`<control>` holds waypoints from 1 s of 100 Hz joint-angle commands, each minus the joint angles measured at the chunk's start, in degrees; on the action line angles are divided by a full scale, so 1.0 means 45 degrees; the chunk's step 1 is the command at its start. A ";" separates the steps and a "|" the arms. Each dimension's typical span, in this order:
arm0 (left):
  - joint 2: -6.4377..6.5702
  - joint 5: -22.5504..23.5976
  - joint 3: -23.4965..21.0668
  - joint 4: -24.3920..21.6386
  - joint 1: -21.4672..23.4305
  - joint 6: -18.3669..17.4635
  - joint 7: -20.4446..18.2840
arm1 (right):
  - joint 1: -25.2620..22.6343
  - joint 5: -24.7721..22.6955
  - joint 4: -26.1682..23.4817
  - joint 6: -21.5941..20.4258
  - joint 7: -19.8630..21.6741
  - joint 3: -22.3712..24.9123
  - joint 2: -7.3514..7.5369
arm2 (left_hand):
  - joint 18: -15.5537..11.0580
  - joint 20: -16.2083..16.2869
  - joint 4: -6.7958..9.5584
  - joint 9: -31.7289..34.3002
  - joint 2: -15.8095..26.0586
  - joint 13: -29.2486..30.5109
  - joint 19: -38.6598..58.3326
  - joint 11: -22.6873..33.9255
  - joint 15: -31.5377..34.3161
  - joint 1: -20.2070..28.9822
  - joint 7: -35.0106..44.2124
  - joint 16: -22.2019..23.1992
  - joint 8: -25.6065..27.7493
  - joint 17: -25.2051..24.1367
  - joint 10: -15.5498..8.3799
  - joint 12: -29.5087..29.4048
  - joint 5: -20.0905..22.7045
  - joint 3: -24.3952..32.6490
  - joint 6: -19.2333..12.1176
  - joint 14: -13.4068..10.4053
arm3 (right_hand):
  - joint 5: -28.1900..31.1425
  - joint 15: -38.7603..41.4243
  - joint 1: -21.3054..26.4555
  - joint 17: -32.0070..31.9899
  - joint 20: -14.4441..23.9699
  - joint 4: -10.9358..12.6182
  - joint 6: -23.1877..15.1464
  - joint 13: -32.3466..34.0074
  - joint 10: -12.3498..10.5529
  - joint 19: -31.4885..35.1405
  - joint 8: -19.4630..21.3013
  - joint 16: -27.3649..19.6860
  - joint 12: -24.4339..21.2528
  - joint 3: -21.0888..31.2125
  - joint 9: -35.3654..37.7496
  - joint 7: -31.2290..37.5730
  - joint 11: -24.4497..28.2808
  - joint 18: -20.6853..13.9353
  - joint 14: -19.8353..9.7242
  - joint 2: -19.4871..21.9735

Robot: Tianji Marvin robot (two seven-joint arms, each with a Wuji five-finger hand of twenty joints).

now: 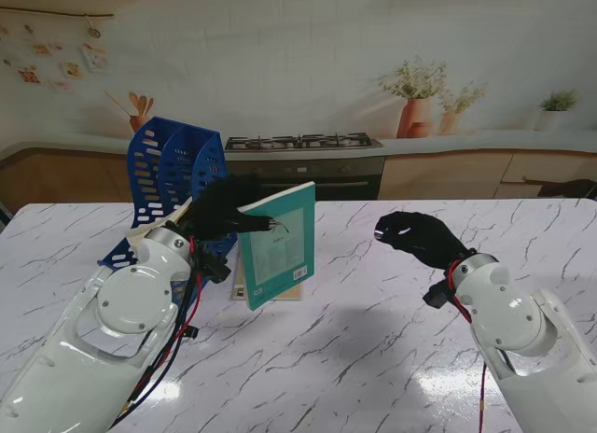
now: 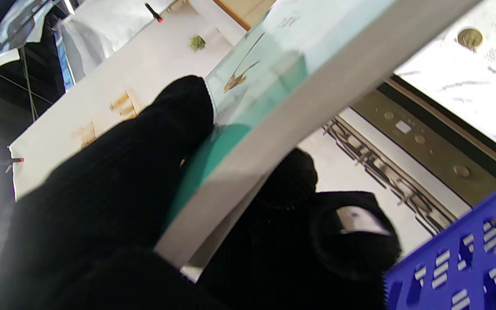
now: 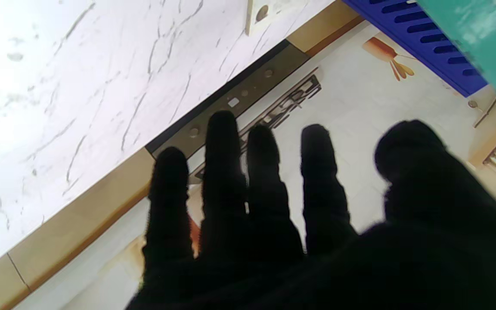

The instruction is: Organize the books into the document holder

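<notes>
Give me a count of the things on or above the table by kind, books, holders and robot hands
Books: 3, the teal book held up by the left hand, a pale book lying flat on the table beneath it, and another pale book in the blue document holder
Document holders: 1, the blue document holder
Robot hands: 2, the left hand and the right hand
Total: 6

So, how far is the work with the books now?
Done: one pale book is standing in the blue document holder. In hand: the left hand holds the teal book lifted, beside the holder. Left: put it in a slot, then the book lying flat on the table. The right hand is open, holding nothing.
</notes>
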 commanded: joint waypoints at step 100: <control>-0.0110 0.2378 -0.4343 -0.3837 0.3849 0.2678 0.1013 | -0.0025 -0.0052 0.0049 0.0437 -0.0081 -0.0133 -0.0132 | -0.1955 -0.0085 0.1272 0.0782 0.0402 0.0822 0.1841 -0.0093 0.0070 0.1578 0.0679 -0.0543 0.0307 0.0326 -0.1202 0.0351 0.0416 0.2205 -0.0508 -0.1057 | 0.0108 -0.0186 -0.0083 -0.0151 -0.0136 0.0644 0.0075 -0.0033 0.0002 -0.0056 0.0393 -0.0052 -0.0120 -0.0225 -0.0423 -0.0398 -0.0098 0.2525 -0.0016 0.0226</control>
